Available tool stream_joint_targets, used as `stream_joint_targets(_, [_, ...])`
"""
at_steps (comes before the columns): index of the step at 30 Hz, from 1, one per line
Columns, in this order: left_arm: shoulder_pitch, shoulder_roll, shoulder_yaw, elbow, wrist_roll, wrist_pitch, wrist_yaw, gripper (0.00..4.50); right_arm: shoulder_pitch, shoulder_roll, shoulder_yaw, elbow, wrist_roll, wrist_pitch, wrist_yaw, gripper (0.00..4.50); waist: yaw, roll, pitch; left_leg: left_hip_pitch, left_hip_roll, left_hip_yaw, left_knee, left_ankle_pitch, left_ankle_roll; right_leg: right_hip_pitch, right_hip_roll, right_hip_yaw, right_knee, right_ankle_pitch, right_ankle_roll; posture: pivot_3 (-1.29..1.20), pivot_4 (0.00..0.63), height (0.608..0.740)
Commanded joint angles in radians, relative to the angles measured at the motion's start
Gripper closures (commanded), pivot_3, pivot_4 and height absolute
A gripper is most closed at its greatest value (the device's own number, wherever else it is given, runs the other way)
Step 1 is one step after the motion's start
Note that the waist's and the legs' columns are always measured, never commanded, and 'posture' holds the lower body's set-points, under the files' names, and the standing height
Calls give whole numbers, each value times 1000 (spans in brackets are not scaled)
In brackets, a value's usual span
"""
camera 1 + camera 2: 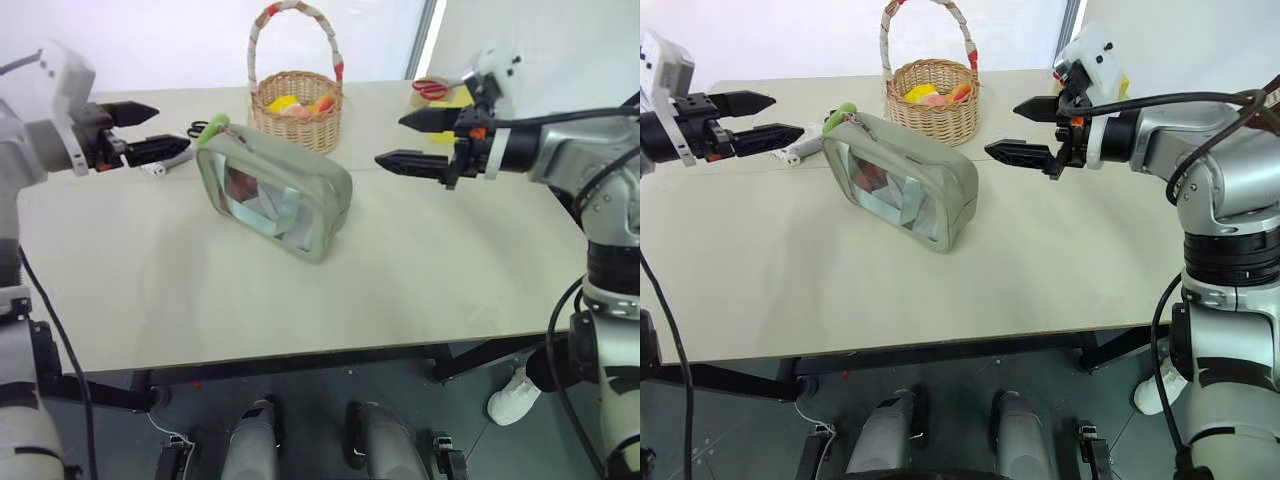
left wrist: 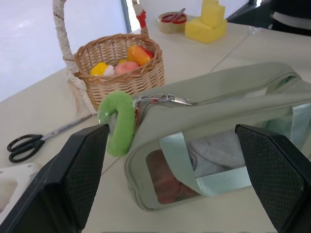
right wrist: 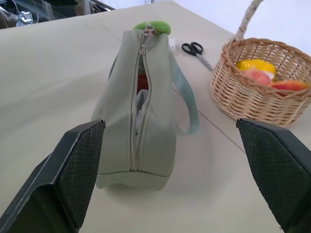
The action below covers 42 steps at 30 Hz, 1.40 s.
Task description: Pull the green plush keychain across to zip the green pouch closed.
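Both hands, left hand [image 1: 140, 132] and right hand [image 1: 408, 140], gape wide, flanking the green pouch [image 1: 275, 195].

Green plush keychain [image 2: 119, 122] hangs at green pouch [image 2: 233, 97] zipper end, beside the wicker basket [image 2: 116, 63]; jaws wide apart.

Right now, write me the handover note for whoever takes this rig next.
Left pincer: open, empty, hanging above the table beside the keychain end of the pouch.
Right pincer: open, empty, at the pouch's other end.
Green pouch stands on the table in front of the wicker basket. Its zipper is open; the green plush keychain hangs at the left-pincer end.
Done: nothing gripped.
Left: grasp keychain, pull across to zip shut.
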Motion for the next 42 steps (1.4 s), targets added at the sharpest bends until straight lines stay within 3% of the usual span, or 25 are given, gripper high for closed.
stream_joint_targets(1, [-48,4,21,30,17,-26,36,68,14,-12,-1,-47,-17,-30,-9,0,0,0,0,-1,0,0,1,0,0,0,0,0,0,0,0,0,150,740])
stream_joint_targets(15, [36,69,56,-95,-25,19,-9,68,-21,33,19,-66,-10,7,-67,0,-4,0,0,-2,0,-1,6,0,0,-2,0,0,5,0,0,0,150,740])
stream_joint_targets(24, [121,67,106,-208,-93,94,12,68,-132,325,137,7,-124,-20,-288,0,-7,0,0,0,1,-1,8,0,0,-3,0,1,14,0,0,0,150,740])
stream_joint_targets(38, [236,49,150,-351,-149,136,90,68,-111,395,306,109,-239,-111,-198,0,-5,0,0,0,1,-1,9,0,0,-2,1,1,14,0,0,0,150,740])
stream_joint_targets(42, [235,50,151,-360,-157,142,107,0,-105,380,345,137,-284,-180,-147,1253,-4,0,0,0,1,-1,9,0,0,-2,1,1,14,0,0,0,150,740])
